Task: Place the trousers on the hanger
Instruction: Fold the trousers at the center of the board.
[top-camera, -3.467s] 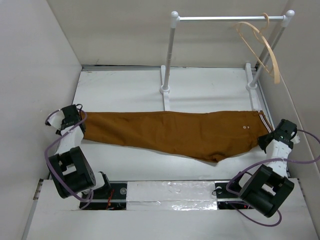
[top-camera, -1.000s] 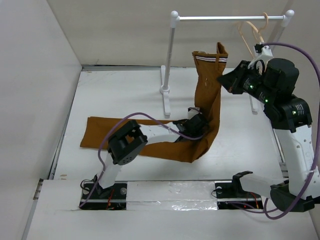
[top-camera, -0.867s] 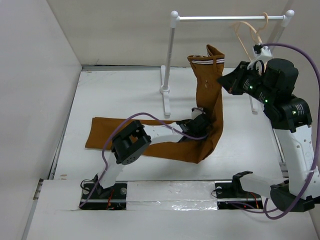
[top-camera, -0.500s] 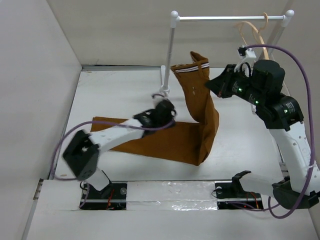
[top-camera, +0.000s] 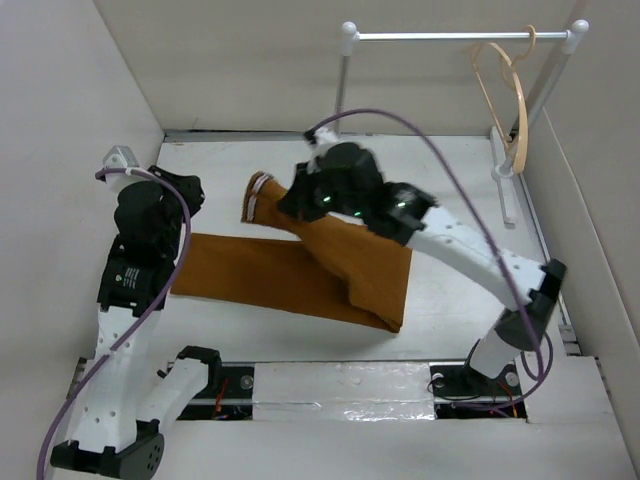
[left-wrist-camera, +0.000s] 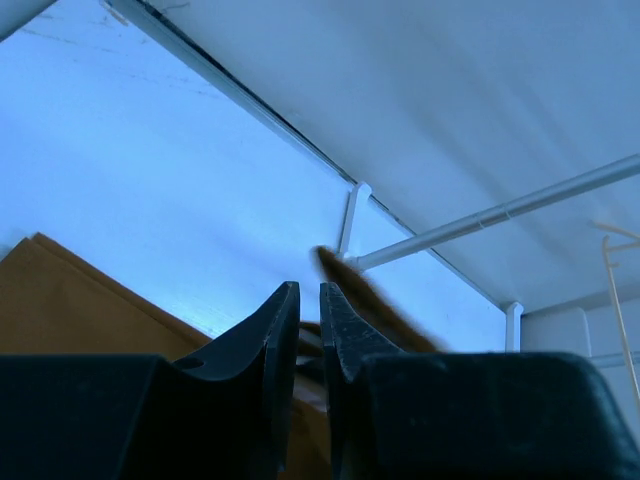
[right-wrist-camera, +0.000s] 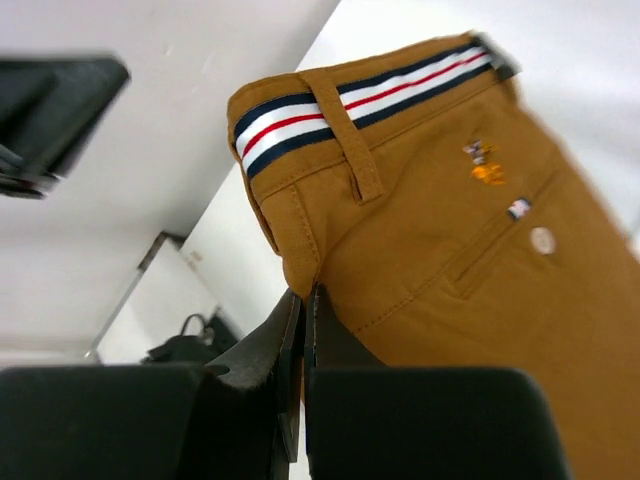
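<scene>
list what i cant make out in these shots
- Top view: where the right gripper pinches, hidden under its own wrist.
- Top view: middle of the trousers, under the right arm.
- Left wrist view: the hanger, cut off by the right edge.

The right gripper (top-camera: 290, 203) is holding the trousers (top-camera: 360, 275) by the striped waistband above the table (top-camera: 450, 180), doubling them over their flat legs. The left gripper (top-camera: 190, 188) is hovering near the left wall. The hanger (top-camera: 522, 100) is hanging from the rail (top-camera: 440, 36).

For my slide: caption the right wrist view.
Right gripper, jaws shut on the trousers near the striped waistband.
</scene>
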